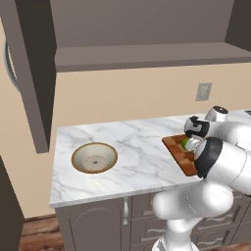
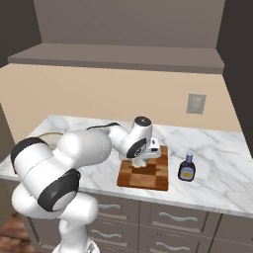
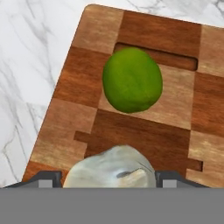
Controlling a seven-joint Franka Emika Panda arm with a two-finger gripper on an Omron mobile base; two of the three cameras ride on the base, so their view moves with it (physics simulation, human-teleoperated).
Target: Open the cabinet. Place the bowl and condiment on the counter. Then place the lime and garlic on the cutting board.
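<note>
A long white marble counter [image 1: 132, 147] with grey veins and a thick pale edge carries everything here. In the left base view, a wide shallow bowl [image 1: 94, 158] with a tan-brown rim and cream-white inside sits on the slab toward 9 o'clock, well apart from the rest. A rectangular wooden cutting board [image 2: 144, 174] in a checker of reddish-brown and darker brown blocks lies flat on the marble near the front edge. In the right base view, a small bottle of dark purple-brown condiment [image 2: 186, 168] with a narrow neck and pale label stands upright on the counter just beside the board, at its 3 o'clock.
</note>
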